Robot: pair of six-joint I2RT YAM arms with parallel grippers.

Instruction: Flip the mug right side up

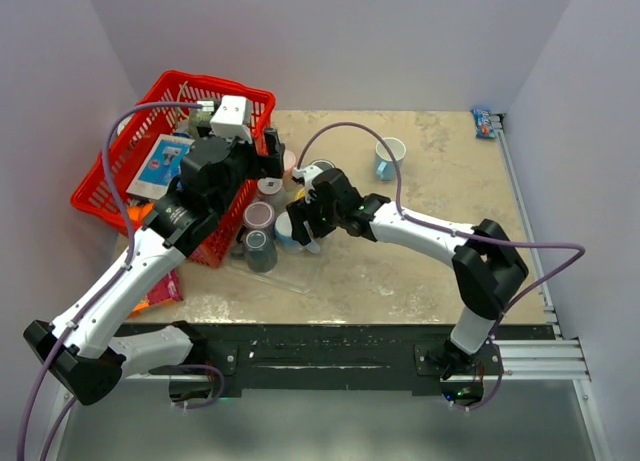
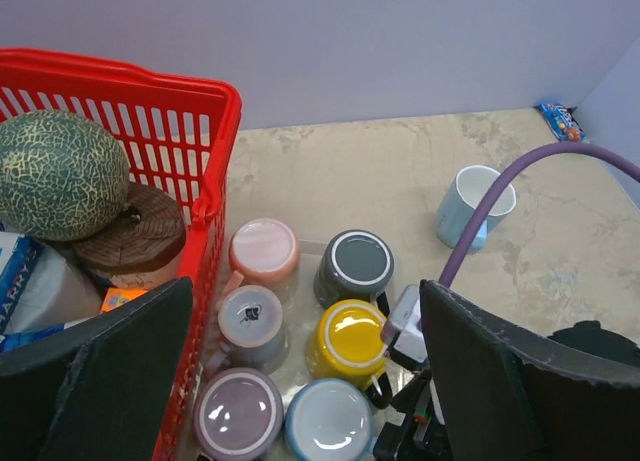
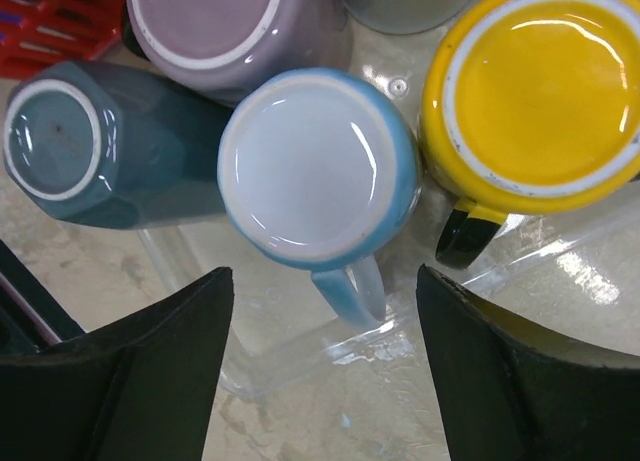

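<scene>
Right gripper (image 3: 322, 301): spread apart, grasping nothing, one finger on either side of the mug's handle.
Light blue ceramic mug (image 3: 315, 166): upside down, base up, just ahead of this gripper on a clear plastic tray (image 3: 570, 266).
Yellow ceramic mug (image 3: 540, 86): inverted, just beside it, ahead of one finger.
Left gripper (image 2: 307, 321): released, spread wide, hovering above the mugs.

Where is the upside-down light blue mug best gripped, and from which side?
Take its handle, coming down from above on that side. The light blue mug stands rim down, with the teal mug and yellow mug close beside its body; only the handle sticks out free.
</scene>
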